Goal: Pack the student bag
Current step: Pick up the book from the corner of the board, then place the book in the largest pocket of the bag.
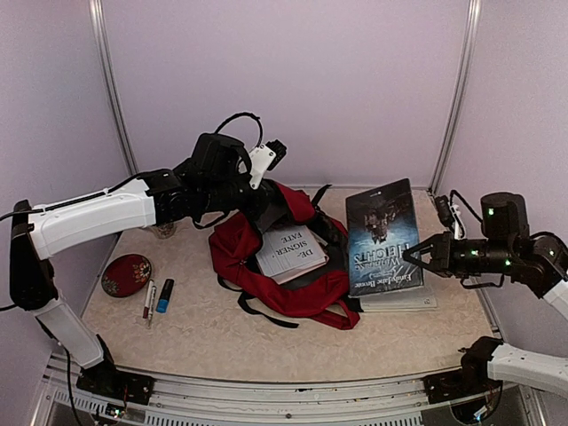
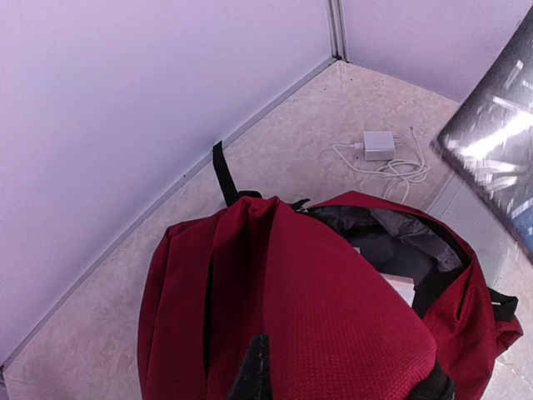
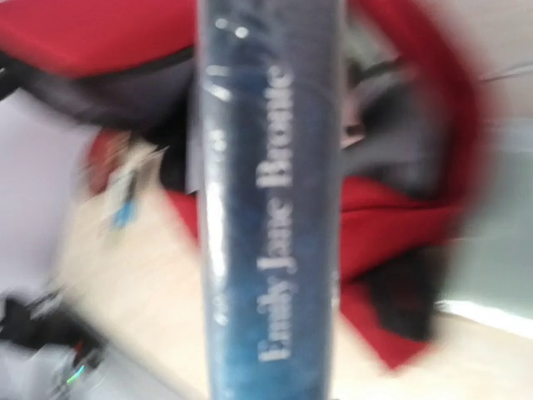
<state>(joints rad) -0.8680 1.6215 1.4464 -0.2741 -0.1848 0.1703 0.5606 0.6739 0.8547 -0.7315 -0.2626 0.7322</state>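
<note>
The dark-red student bag (image 1: 266, 284) lies in the middle of the table with its mouth open toward the right. A white book (image 1: 291, 253) lies in the opening. My left gripper (image 1: 260, 202) is shut on the bag's upper fabric and holds it up. In the left wrist view the red cloth (image 2: 333, 317) bulges between my black fingers (image 2: 254, 371). My right gripper (image 1: 415, 257) is shut on the edge of a dark blue book (image 1: 382, 232) and holds it tilted up just right of the bag. The book's spine (image 3: 266, 208) fills the blurred right wrist view.
A flat white book (image 1: 404, 302) lies under the raised one. A red round tin (image 1: 127, 274), a pen (image 1: 149, 299) and a blue marker (image 1: 165, 295) lie at the left. A white charger with its cable (image 2: 379, 144) sits by the back wall.
</note>
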